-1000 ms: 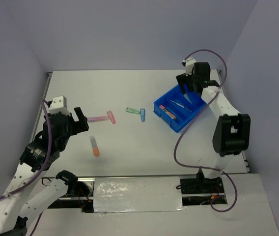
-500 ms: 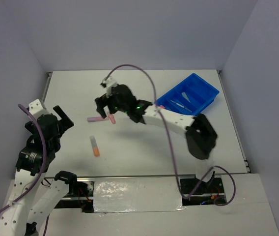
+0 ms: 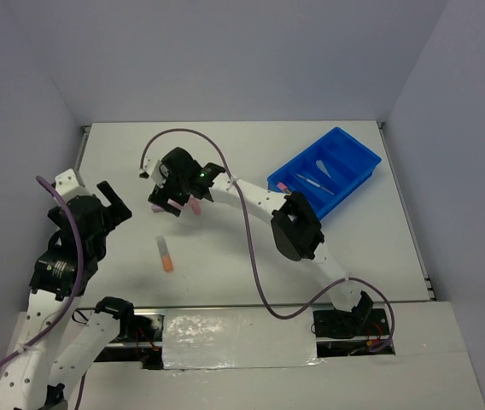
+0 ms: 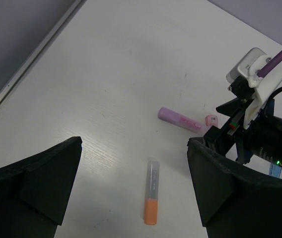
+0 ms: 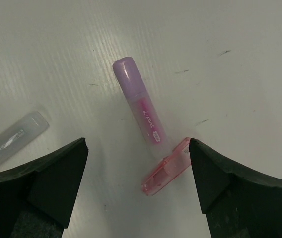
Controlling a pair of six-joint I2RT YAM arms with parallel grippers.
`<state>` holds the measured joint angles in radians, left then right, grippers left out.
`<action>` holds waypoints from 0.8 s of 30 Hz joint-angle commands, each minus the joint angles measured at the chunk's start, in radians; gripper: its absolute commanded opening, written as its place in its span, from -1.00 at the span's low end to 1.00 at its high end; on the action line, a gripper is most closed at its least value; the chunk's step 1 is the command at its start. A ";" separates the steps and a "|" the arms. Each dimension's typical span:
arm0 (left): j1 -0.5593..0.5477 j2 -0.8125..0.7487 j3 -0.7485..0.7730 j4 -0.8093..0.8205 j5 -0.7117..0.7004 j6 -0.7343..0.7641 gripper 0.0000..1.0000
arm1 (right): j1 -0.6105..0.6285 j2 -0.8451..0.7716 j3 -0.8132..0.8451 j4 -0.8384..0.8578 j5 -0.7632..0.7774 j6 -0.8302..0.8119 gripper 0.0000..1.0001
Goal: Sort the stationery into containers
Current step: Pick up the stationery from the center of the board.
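My right gripper is open and hovers low over a lilac-pink marker and a short pink eraser-like piece that touches its end. Both lie between the open jaws in the right wrist view. An orange-and-grey marker lies alone nearer the front, and shows between my open left jaws in the left wrist view. My left gripper is open and empty, raised at the left. The blue divided tray stands at the back right with a few pens in it.
The right arm stretches across the middle of the table from the tray side and hides what lies under it. The table's left edge rail runs beside my left gripper. The walls close in at left, back and right.
The right arm swung from above the blue tray across to the left and now sits over the lilac marker. The left gripper drew back to the left, away from the markers.
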<state>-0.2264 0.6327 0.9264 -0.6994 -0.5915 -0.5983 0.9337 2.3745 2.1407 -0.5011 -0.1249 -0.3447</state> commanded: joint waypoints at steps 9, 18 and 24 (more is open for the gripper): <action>0.012 0.018 -0.008 0.063 0.076 0.045 0.99 | -0.041 0.193 0.235 -0.155 -0.142 -0.112 0.76; 0.018 0.013 -0.014 0.078 0.125 0.057 0.99 | -0.053 0.253 0.259 -0.174 -0.162 -0.070 0.38; 0.024 0.012 -0.014 0.084 0.140 0.063 0.99 | -0.024 0.195 0.129 -0.091 -0.179 -0.018 -1.00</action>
<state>-0.2092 0.6514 0.9199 -0.6640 -0.4709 -0.5537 0.8852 2.6068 2.3451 -0.6189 -0.2745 -0.4023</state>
